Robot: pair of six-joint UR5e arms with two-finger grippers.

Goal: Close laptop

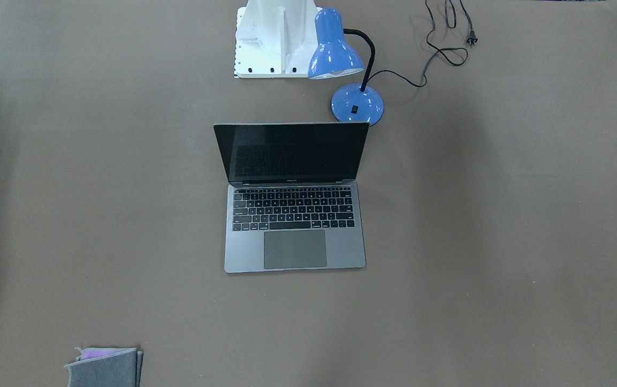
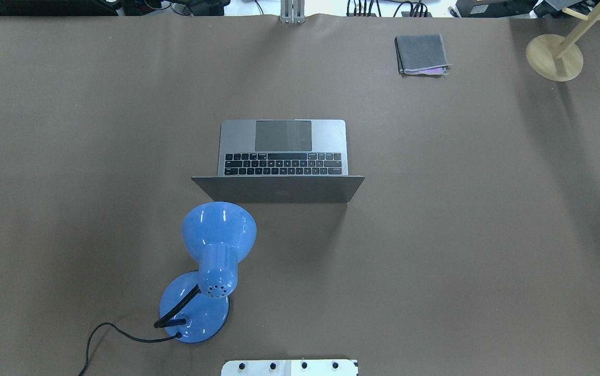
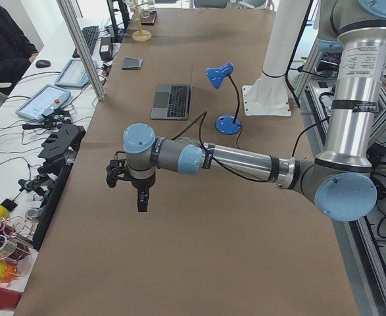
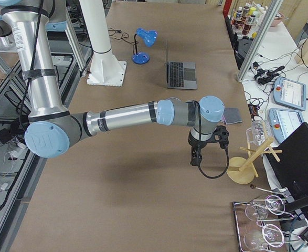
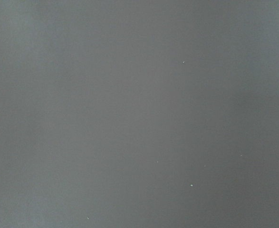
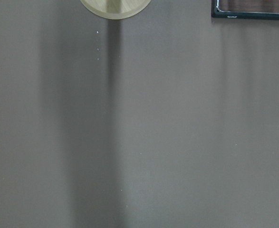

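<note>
On the brown, matte-covered table (image 2: 462,209), the closing task is not yet under way. The left arm (image 3: 245,161) and the right arm (image 4: 127,113), jointed aluminium tubes with blue caps, are stretching out over opposite ends of the table, probably parked to leave the centre unobstructed. The left gripper (image 3: 132,179) and the right gripper (image 4: 209,143) are hanging above the surface, well apart from the work and holding nothing visible. Whether their jaws are wide or narrow cannot be told from these side views. At the table's centre the laptop (image 2: 282,156) is sitting open, its slim grey metal base lying flat and its lid standing roughly upright with its back toward the robot. A push on the lid's top edge, away from the robot, would likely be folding it down. Near the lid's left corner a glossy blue desk lamp (image 2: 219,230) with a round base and black gooseneck is standing, possibly crowding a left-arm approach. A folded grey cloth (image 2: 421,52) is lying well apart.
</note>
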